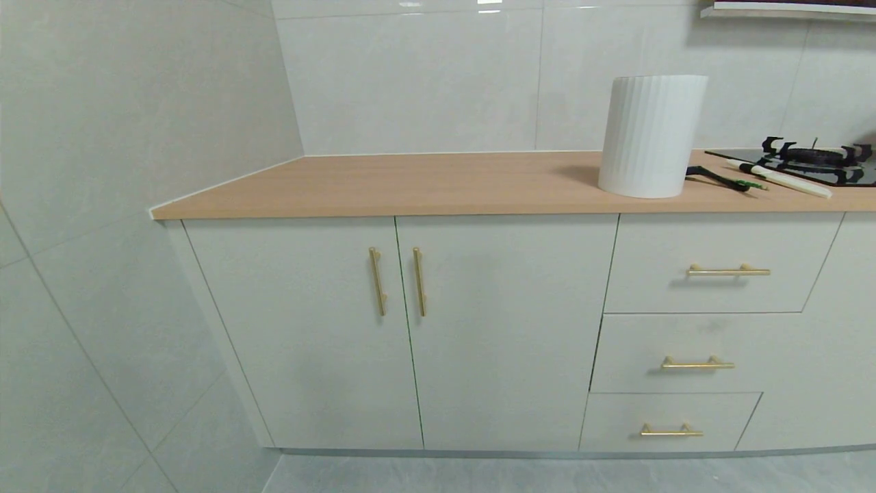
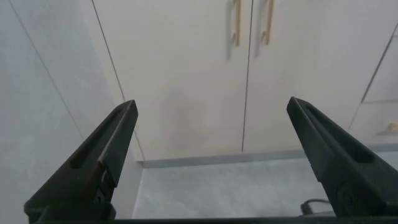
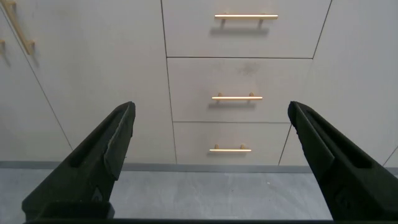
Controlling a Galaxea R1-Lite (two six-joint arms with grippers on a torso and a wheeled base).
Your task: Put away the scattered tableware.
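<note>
A white ribbed cylindrical holder (image 1: 651, 135) stands on the wooden countertop (image 1: 424, 183) toward its right. Just right of it lie a black-handled utensil (image 1: 725, 179) and a long white utensil (image 1: 780, 178), the latter reaching onto the stove edge. My left gripper (image 2: 211, 106) is open, held low in front of the double cabinet doors (image 2: 249, 74) with nothing between its fingers. My right gripper (image 3: 211, 109) is open too, facing the stack of drawers (image 3: 242, 81), also holding nothing.
A black gas stove (image 1: 814, 161) sits at the counter's far right. Below the counter are two doors with gold handles (image 1: 397, 281) and three drawers (image 1: 712, 270). A tiled wall closes off the left side. Grey floor lies in front of the cabinet.
</note>
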